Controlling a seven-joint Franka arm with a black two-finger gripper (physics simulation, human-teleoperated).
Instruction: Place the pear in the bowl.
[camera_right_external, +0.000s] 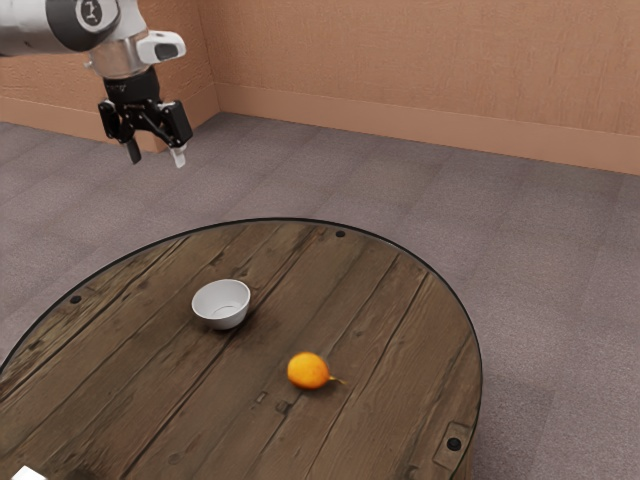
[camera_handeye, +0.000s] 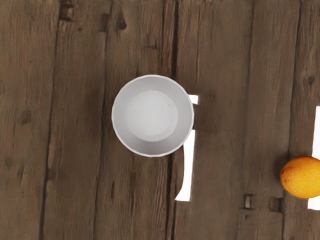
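Note:
My gripper (camera_right_external: 156, 154) hangs high in the exterior view's upper left, its two fingertips apart with nothing between them. Below it, left of the exterior view's centre, a white bowl (camera_right_external: 222, 304) stands upright on the round table. The pear (camera_right_external: 308, 371) is orange and rounded with a thin stem, lying on the wood apart from the bowl. Seen from above in the wrist view, the bowl (camera_handeye: 152, 116) has a bare inside, and the pear (camera_handeye: 302, 177) is partly cut off by the picture's edge.
The round plank table (camera_right_external: 150, 370) has a dark rim and a few dark round fittings. A small white object (camera_right_external: 28, 474) is partly visible at its near edge in the exterior view. White patches (camera_handeye: 187, 167) lie beside the bowl and near the pear in the wrist view.

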